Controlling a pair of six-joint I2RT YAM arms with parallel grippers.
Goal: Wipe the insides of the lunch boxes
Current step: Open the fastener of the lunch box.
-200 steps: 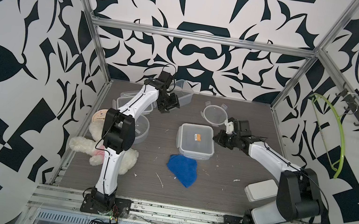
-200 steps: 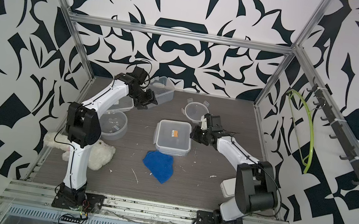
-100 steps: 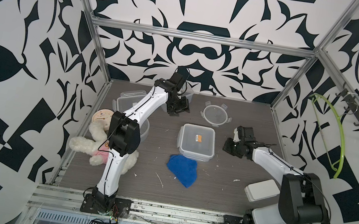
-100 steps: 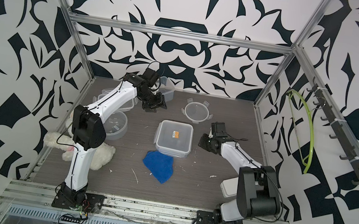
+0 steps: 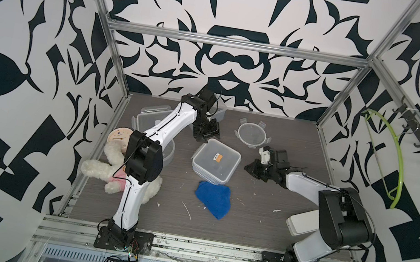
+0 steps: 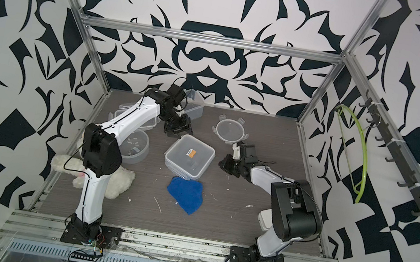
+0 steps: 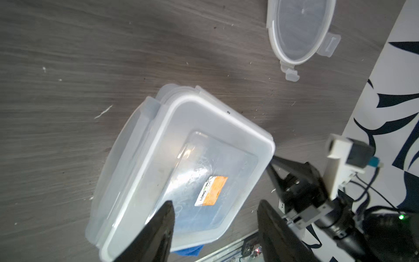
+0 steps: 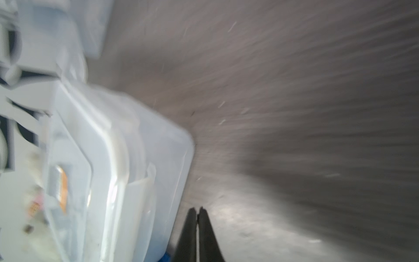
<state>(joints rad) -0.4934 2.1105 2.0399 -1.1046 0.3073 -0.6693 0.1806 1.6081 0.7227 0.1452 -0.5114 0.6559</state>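
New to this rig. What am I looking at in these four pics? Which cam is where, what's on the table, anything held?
Two white robot arms, left and right, are bolted to the front edge of a table. Each ends in a two-finger gripper. Two pictures come from one stereo camera overhead and look nearly alike. The other two come from cameras on the arms' wrists.

On the table are a square lunch box with its lid on and an orange sticker, a round lid, an open round box, a rectangular box at the back, a blue cloth, a plush toy and a small clock.

The left gripper hovers open over the square box. The right gripper sits low beside it, jaws nearly together. Neither holds anything.
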